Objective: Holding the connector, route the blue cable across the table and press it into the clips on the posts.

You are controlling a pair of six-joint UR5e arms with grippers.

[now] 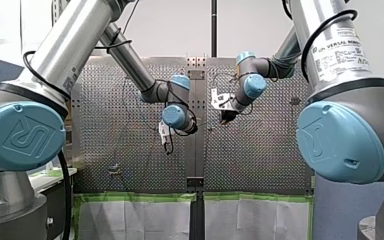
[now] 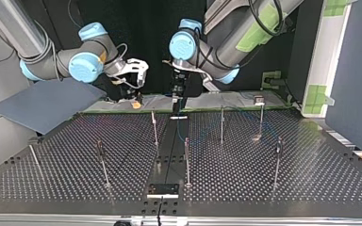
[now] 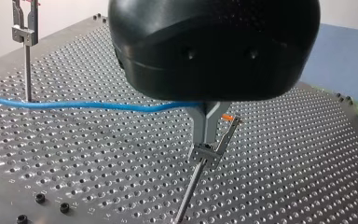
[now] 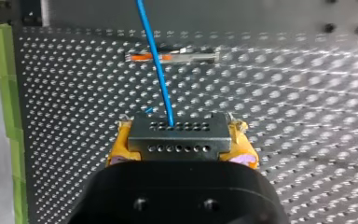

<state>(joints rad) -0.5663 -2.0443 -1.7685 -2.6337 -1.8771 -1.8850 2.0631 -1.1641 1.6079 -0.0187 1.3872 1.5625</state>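
Between yellow pads (image 4: pixel 120 145) of my right claw (image 4: pixel 178 142), the connector (image 4: pixel 179 135), pinched; blue cable (image 4: pixel 155 60) ahead, across a post (image 4: pixel 196 57)

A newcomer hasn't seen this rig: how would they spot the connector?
Follow my right arm down to its gripper. Between its yellow pads sits the connector: a grey metal block with two rows of small holes, the only thing the blue cable runs out of.

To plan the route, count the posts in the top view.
7 posts: near row, far left, left, middle, right; far row, three, left, middle, right. More may be hidden.
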